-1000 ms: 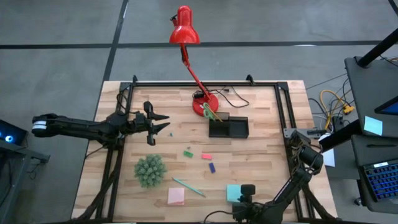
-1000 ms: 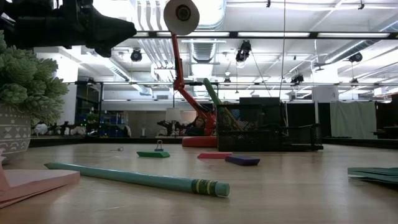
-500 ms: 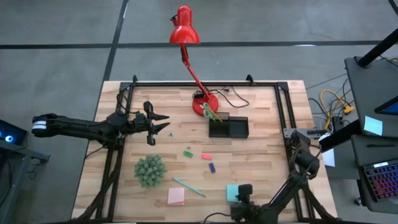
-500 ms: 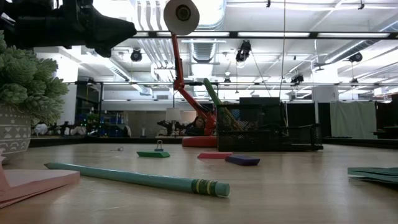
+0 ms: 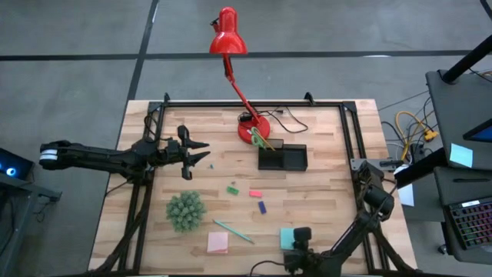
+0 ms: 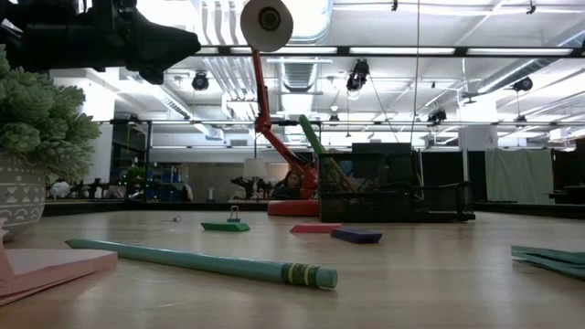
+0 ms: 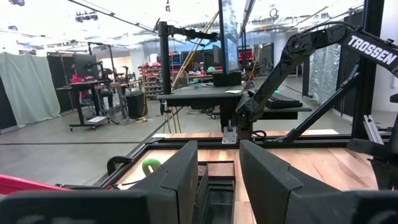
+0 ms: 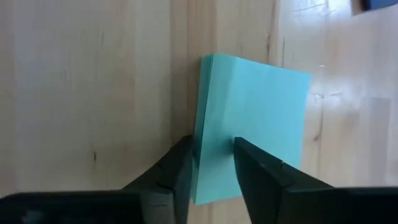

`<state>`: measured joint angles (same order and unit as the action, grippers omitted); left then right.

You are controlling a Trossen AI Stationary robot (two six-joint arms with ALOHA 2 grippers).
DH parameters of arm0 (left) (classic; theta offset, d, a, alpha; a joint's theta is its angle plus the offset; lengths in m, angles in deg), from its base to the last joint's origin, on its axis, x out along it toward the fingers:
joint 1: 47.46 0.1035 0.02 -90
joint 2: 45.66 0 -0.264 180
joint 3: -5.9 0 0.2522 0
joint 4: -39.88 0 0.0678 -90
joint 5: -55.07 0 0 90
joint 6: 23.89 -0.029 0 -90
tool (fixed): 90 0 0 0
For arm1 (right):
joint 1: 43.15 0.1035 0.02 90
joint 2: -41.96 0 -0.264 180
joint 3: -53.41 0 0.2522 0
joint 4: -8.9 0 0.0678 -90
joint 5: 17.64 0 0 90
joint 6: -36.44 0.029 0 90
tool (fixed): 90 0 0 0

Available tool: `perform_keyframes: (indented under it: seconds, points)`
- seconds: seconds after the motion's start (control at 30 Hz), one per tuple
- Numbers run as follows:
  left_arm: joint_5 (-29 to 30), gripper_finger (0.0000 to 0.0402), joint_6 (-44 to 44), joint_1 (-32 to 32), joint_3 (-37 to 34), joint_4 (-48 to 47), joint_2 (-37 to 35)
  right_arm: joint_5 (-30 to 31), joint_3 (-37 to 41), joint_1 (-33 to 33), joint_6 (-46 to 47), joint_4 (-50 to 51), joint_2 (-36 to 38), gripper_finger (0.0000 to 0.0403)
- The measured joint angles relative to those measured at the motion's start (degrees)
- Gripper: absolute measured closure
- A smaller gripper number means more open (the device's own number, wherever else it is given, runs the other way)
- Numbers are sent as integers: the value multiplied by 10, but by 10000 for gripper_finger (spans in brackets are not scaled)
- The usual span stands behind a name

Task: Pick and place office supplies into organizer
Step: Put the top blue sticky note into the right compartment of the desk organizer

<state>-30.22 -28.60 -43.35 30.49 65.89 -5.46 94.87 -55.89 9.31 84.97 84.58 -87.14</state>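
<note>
The left gripper (image 5: pixel 201 154) hovers with fingers spread above the table's (image 5: pixel 323 185) left side. The black organizer (image 5: pixel 282 158) sits beside the red lamp (image 5: pixel 253 129). At the front edge, the right gripper's (image 8: pixel 212 163) fingers straddle the light-blue sticky pad (image 8: pixel 254 127).

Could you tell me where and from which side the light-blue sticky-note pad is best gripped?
The light-blue sticky-note pad lies flat on the table, so only its thin edges offer a hold. Probably best to come from above and pinch across one edge, as the right gripper is placed now, one finger just outside that edge and the other over the pad.
</note>
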Motion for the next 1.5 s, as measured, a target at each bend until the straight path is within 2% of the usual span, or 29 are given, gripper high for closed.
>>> perform_keyframes:
  seconds: [0.2,0.27,0.5,1.03,1.5]
  points:
    - [0,294,0,0,0,0,0,-27,0,-7,-8,1,0,381]
    - [0,294,0,0,0,0,0,-33,0,-9,-10,5,0,390]
    - [0,294,0,0,0,0,0,-33,2,-10,-19,7,3,394]
    - [0,294,0,0,0,0,0,12,4,-8,-8,9,43,395]
    - [0,294,0,0,0,0,0,88,3,-5,1,11,64,395]
